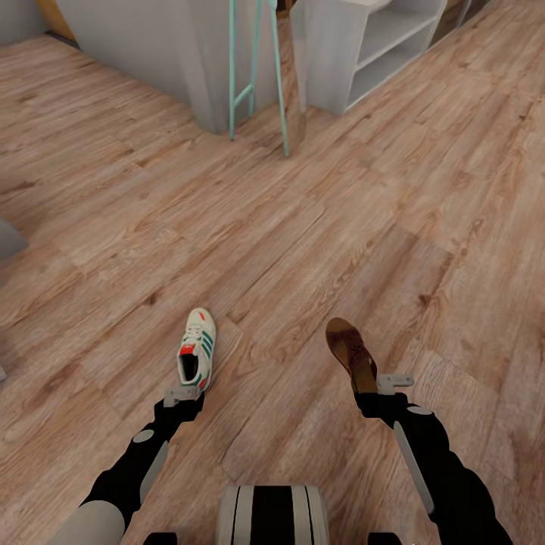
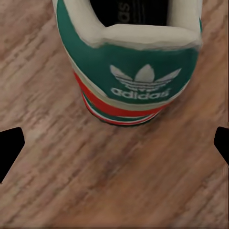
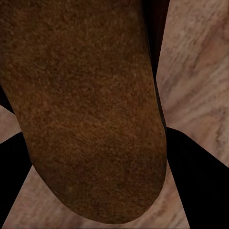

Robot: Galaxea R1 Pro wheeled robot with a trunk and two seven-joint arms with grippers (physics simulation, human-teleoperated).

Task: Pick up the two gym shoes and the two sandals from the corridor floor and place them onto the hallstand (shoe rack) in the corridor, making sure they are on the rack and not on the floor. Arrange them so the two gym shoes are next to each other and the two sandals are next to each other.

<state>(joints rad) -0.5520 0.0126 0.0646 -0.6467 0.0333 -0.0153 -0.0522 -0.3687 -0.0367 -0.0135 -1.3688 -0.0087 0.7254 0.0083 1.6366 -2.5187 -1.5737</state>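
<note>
Both arms are being seen nearest in the head view, reaching forward over the floor (image 1: pixel 318 219). Just ahead of the left claw (image 1: pixel 184 395) a sneaker (image 1: pixel 197 352) is lying, heel toward the claw. The sandal (image 1: pixel 351 354) is lying at the right claw (image 1: pixel 387 384), its heel end at the fingers. The rack (image 1: pixel 363 45) is standing well beyond both claws, so a long carry is being called for once each shoe is secured.

Through the left wrist view, the sneaker's green heel (image 2: pixel 138 71) is sitting ahead of the spread fingertips (image 2: pixel 9 145), apart from them; the left claw is being held released. It is judged that the claw should be advanced until the heel is lying between the tips before closing.

Through the right wrist view, the sandal's brown sole (image 3: pixel 86 114) is lying between the dark fingers (image 3: pixel 195 176). Whether it is being clenched cannot be told; a firm hold should be confirmed before lifting.
</note>
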